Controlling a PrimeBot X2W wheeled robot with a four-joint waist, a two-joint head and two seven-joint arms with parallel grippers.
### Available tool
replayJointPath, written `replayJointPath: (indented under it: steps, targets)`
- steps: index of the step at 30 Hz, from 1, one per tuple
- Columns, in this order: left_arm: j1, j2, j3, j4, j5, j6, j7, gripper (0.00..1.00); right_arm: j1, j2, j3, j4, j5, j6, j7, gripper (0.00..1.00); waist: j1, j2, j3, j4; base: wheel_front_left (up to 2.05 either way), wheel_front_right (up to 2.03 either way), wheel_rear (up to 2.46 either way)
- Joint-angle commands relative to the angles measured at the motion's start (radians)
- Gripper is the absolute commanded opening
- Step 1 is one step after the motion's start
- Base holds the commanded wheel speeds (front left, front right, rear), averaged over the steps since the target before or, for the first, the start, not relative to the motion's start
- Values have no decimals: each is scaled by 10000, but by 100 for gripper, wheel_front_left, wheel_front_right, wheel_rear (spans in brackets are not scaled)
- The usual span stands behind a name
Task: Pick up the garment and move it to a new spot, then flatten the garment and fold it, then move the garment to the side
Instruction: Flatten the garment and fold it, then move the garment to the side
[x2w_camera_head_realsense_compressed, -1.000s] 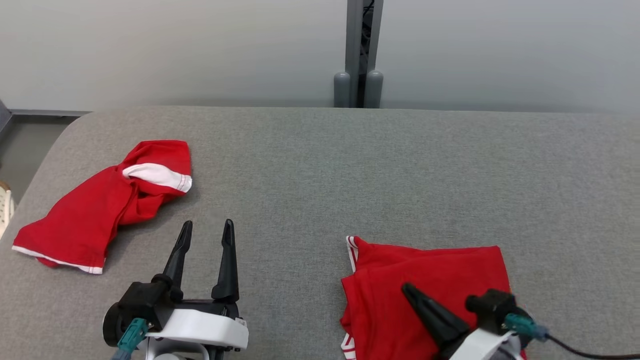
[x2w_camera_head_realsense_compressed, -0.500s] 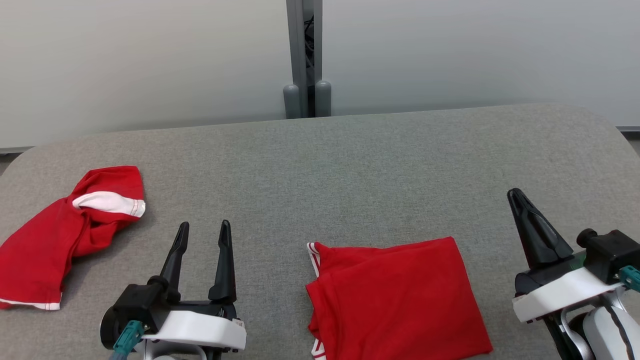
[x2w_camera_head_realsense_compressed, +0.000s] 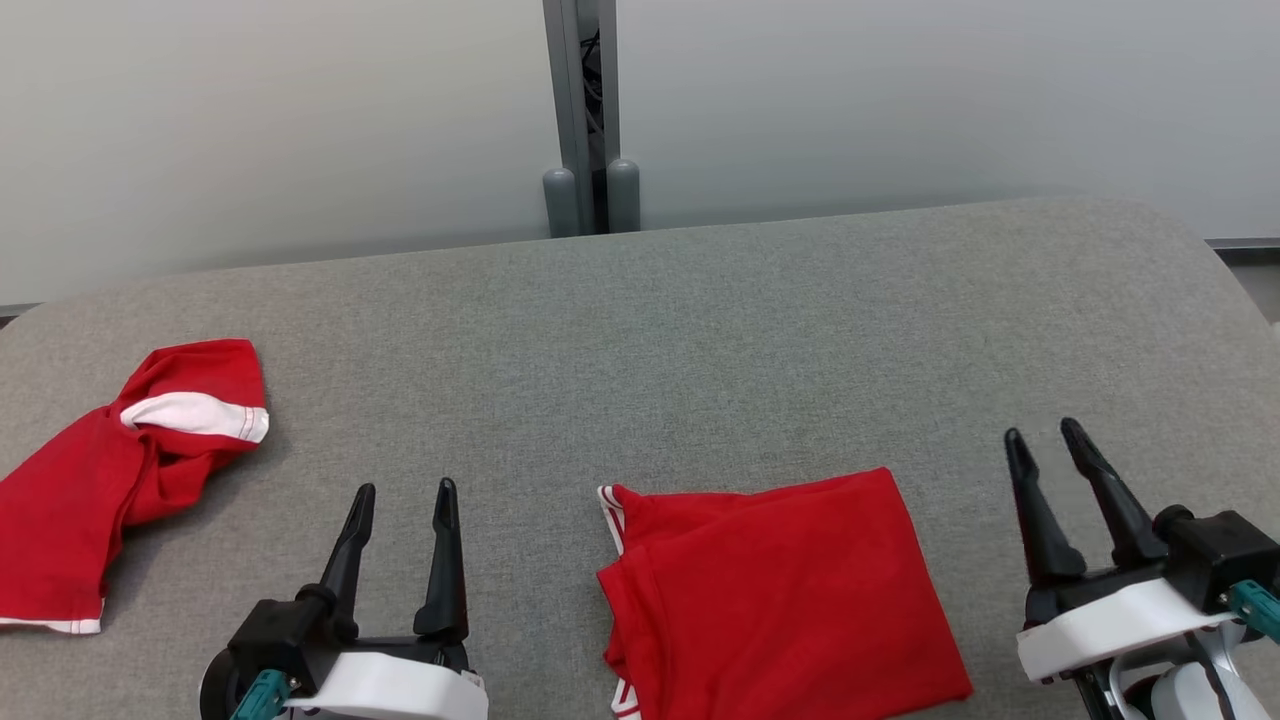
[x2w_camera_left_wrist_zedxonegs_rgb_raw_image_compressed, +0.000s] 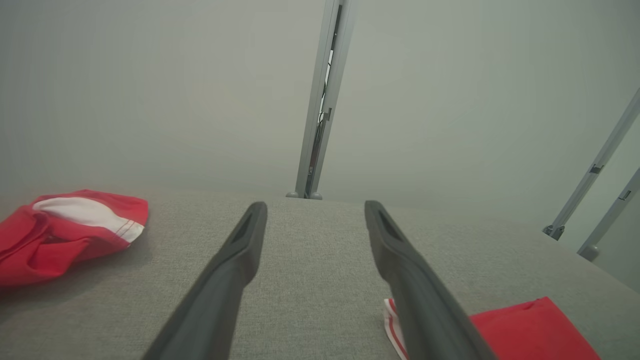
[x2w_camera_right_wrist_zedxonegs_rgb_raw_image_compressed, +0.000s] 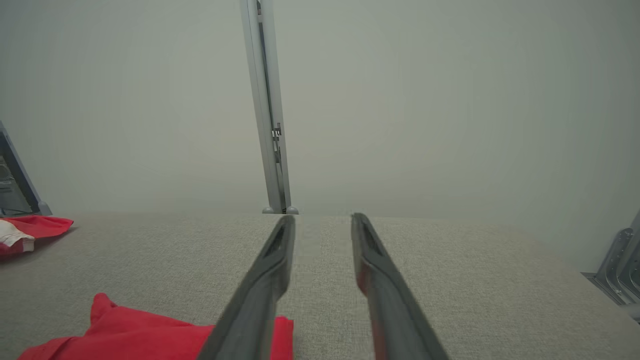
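Grey woven-fabric table (x2w_camera_head_realsense_compressed: 700, 330) w/ rounded corners; pale smooth wall behind, 1 grey metal post (x2w_camera_head_realsense_compressed: 580, 100) at the far edge. 2 red knit garments w/ white trim: folded garment (x2w_camera_head_realsense_compressed: 780, 600), a flat rough rectangle at the front edge btwn the arms, nearer the right one; crumpled garment (x2w_camera_head_realsense_compressed: 110, 470), bunched at far left, well apart. 2 grippers, long dark tapered fingers: left gripper (x2w_camera_head_realsense_compressed: 406, 488) spread wide, holding nothing, over bare table; right gripper (x2w_camera_head_realsense_compressed: 1042, 431) parted more narrowly, holding nothing, just beside the folded garment, not touching.
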Motion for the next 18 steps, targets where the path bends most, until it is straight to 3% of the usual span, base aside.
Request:
replayJointPath:
  steps: [1, 10, 18]
  targets:
    - [-22, 33, 5, 6, 67, -22, -26, 100, 5, -28, -18, 33, 12, 2, -14, 100, 0, -1, -1, 18, 0, 0, 0]
    - [-101, 33, -34, 6, 102, -85, -26, 100, 75, -82, 86, 255, 165, 2, -15, 100, 0, -1, 10, 134, 0, 0, 0]
    - [-329, 34, -248, 37, 76, -98, -26, 100, 21, -443, 908, 1170, 1360, 2, 215, 100, 0, -1, 302, 388, 0, 0, 0]
